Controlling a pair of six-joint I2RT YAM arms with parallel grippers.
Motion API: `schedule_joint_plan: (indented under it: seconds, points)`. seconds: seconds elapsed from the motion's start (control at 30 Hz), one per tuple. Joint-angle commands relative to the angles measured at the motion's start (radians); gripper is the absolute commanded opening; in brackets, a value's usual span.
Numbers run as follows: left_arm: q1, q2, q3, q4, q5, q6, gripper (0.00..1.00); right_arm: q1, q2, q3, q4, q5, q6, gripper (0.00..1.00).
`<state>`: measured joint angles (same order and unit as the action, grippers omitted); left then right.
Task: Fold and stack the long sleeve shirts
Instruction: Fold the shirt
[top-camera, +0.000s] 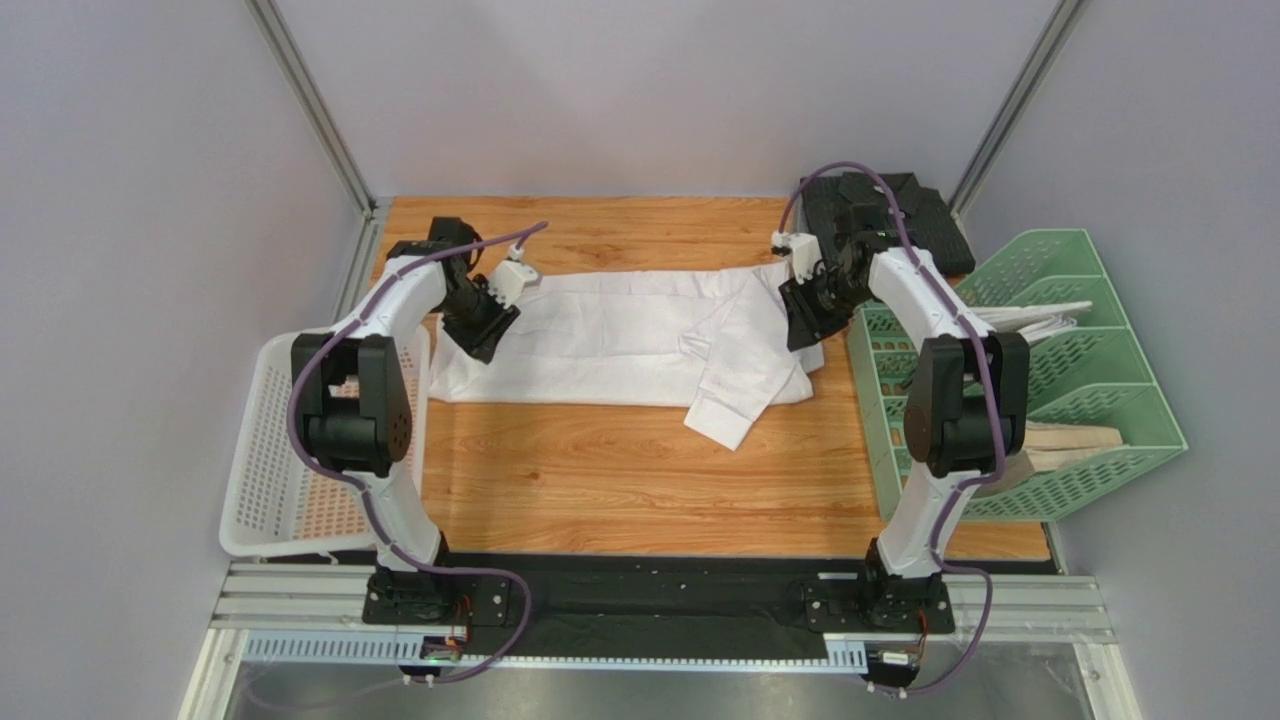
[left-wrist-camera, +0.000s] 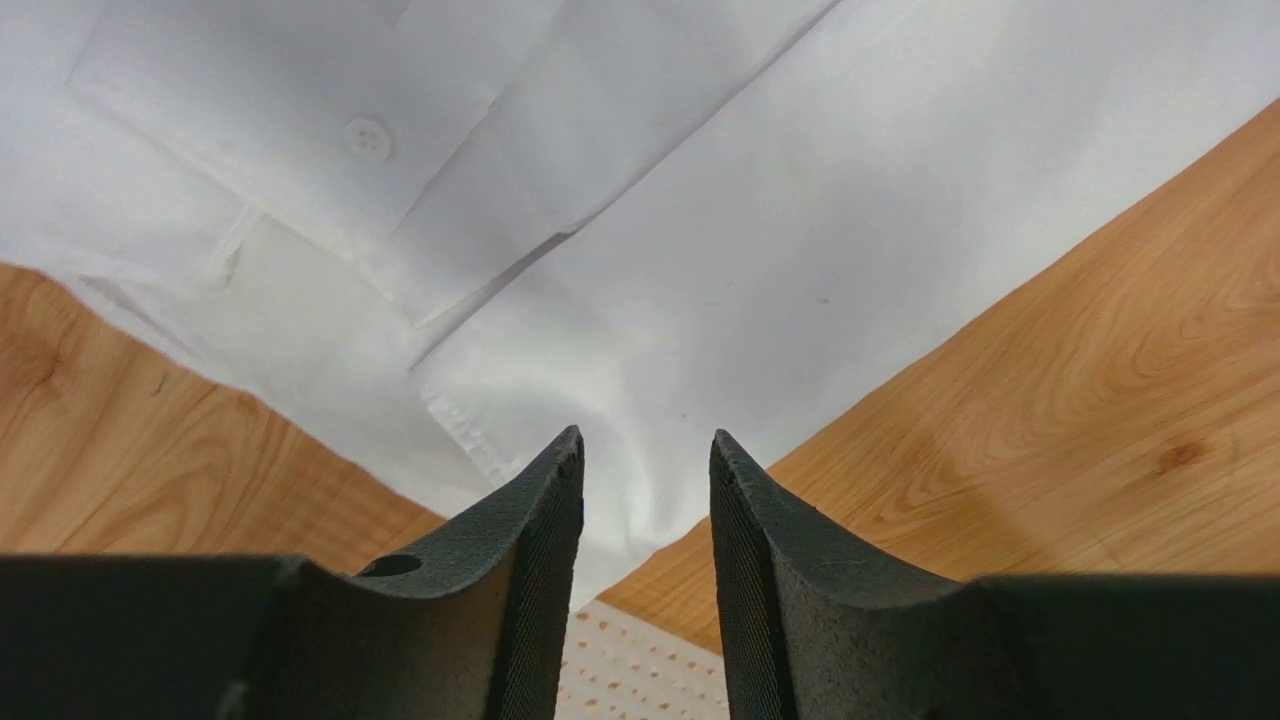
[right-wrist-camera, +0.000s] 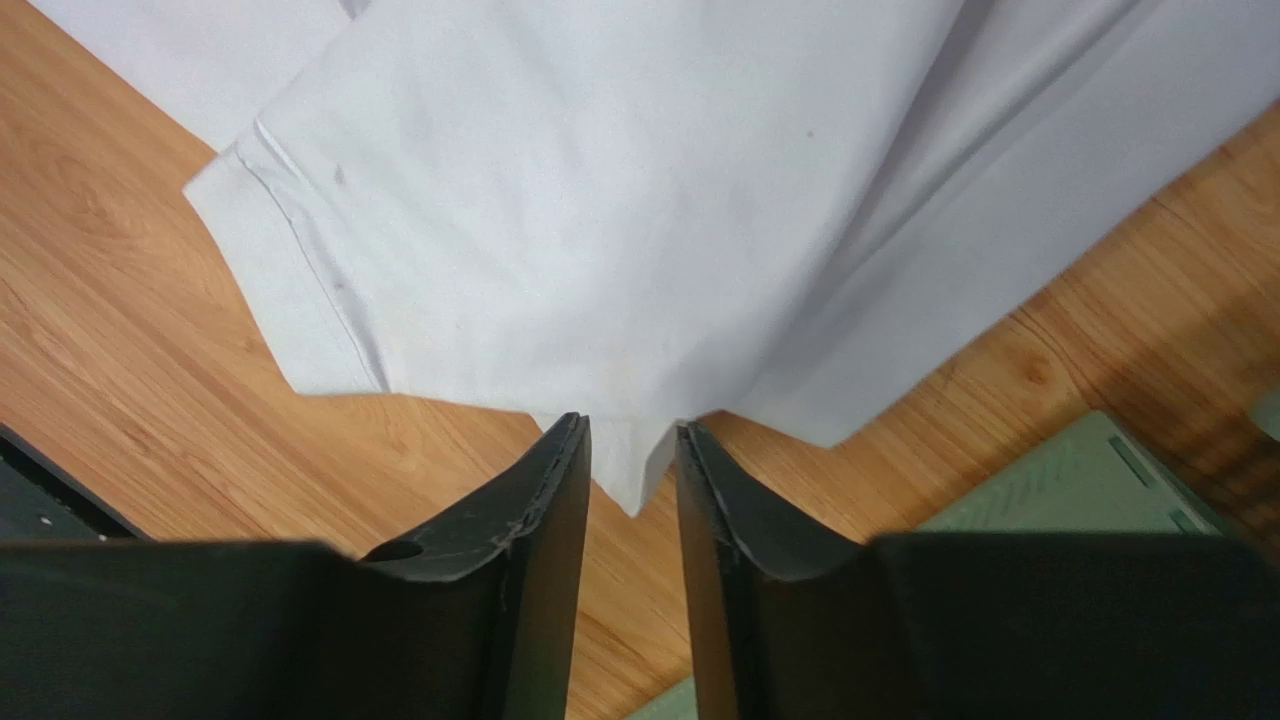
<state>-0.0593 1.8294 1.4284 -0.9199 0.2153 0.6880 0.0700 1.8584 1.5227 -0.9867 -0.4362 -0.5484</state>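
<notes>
The white long sleeve shirt (top-camera: 631, 338) lies partly folded across the middle of the wooden table, one sleeve folded down toward the front. My left gripper (top-camera: 484, 323) is at its left end. In the left wrist view that gripper (left-wrist-camera: 646, 443) is open, and a corner of the white shirt (left-wrist-camera: 751, 225) lies loose under the gap. My right gripper (top-camera: 804, 312) is at the shirt's right end. It (right-wrist-camera: 631, 428) is open a little, with the tip of the white shirt (right-wrist-camera: 601, 180) just ahead of the gap, unclamped. The dark shirt (top-camera: 929, 218) lies folded at the back right corner.
A white mesh basket (top-camera: 278, 450) stands on the table's left side, and its wall shows below my left gripper (left-wrist-camera: 631, 675). A green file rack (top-camera: 1082, 375) with papers stands along the right edge, close to my right gripper (right-wrist-camera: 1082, 480). Grey walls enclose the back and sides.
</notes>
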Motion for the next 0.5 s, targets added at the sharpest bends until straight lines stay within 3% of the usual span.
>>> schedule_joint_plan:
  seconds: [0.0,0.1,0.2,0.3,0.47]
  points:
    - [-0.042,0.004,0.055,-0.033,0.168,-0.056,0.44,0.008,0.036,0.057,0.013,-0.106,0.091,0.38]
    - [-0.076,-0.053,0.024,-0.028,0.324,-0.070,0.54,0.010,-0.022,0.013,0.020,-0.183,0.120,0.47]
    - [-0.097,-0.136,-0.039,0.022,0.445,-0.125,0.56,0.036,-0.153,-0.134,0.107,-0.171,0.078,0.61]
    - [-0.099,-0.199,-0.065,0.052,0.536,-0.197,0.56,0.129,-0.241,-0.257,0.183,-0.081,0.021,0.64]
    - [-0.093,-0.321,-0.088,0.105,0.538,-0.272,0.57,0.322,-0.231,-0.335,0.230,0.046,0.022,0.62]
